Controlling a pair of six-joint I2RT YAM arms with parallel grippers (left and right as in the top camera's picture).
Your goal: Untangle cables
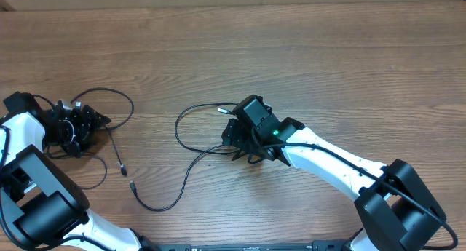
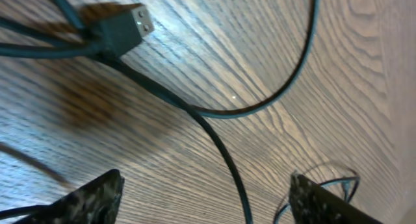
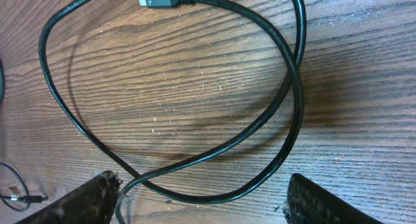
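My L gripper [image 2: 208, 201] hangs low over table [image 1: 306, 54], jaws spread astride cables [image 2: 227, 113]. R gripper [image 3: 201, 198], arm stretched fwd, jaws spread above a loop, nothing pinched.

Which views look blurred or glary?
Left wrist: the black plug with silver tip is soft-focused, glare whitening the wood-grain tabletop beside it. Right wrist: the thin black cable loop is sharp, casting a faint shadow. Overhead: evenly lit, sharp.
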